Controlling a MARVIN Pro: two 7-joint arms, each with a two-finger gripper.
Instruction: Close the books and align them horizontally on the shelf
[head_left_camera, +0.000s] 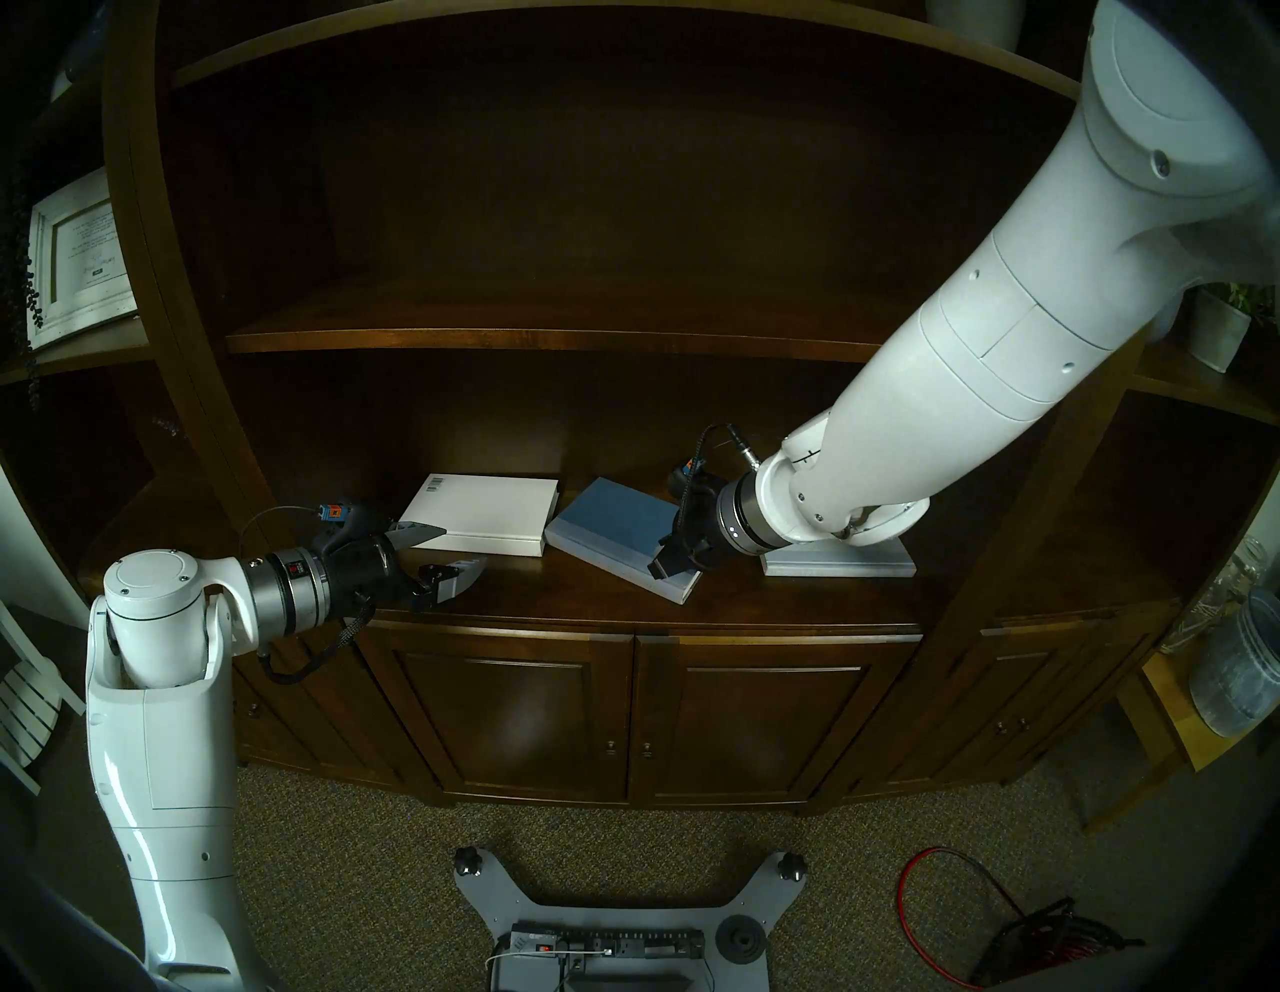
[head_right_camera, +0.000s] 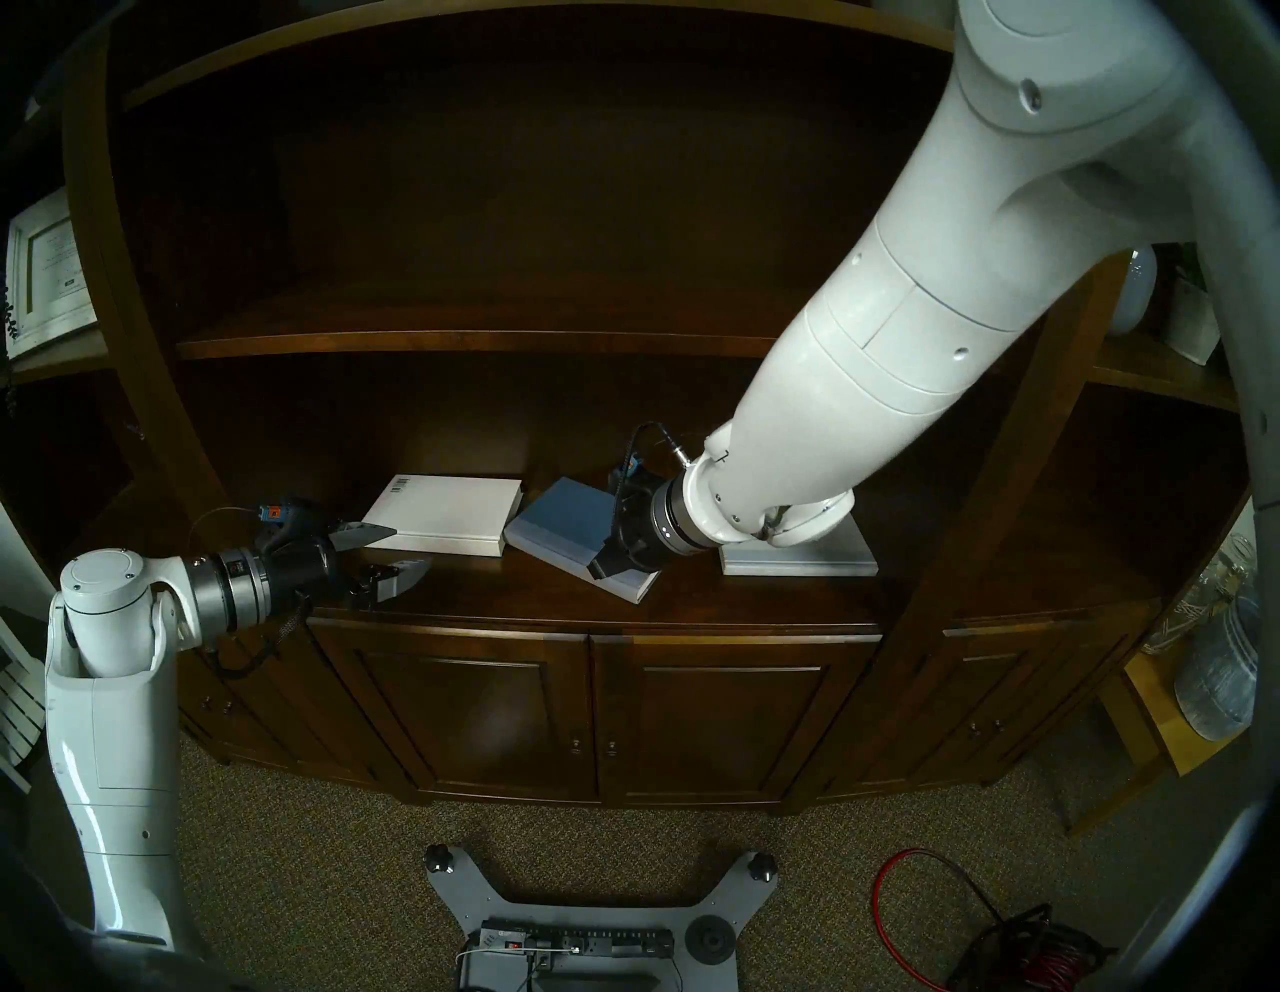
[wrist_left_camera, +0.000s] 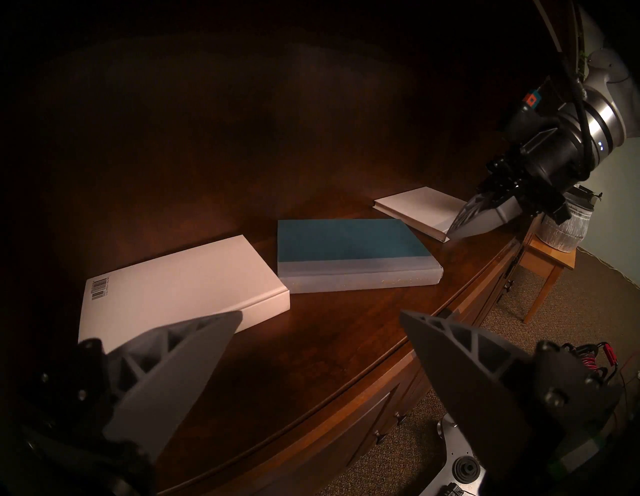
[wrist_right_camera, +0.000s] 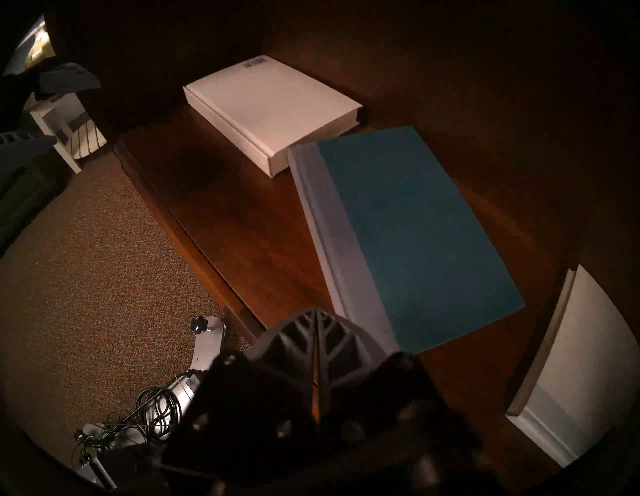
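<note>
Lying closed at frame centre on the shelf (head_left_camera: 568, 589), the blue book (head_left_camera: 616, 530) angles diagonally, its long axis skewed; right pincer (wrist_right_camera: 317, 332) shut, empty; left pincer (head_left_camera: 443, 561) wide open, empty.

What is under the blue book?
The blue book lies flat on the brown shelf, with nothing else showing under it. Whatever sits right beneath its cover is hidden. The right claw hangs shut over its near corner.

barcode on white book (wrist_left_camera: 180, 294), digits too small to read, no other legible txt
</note>
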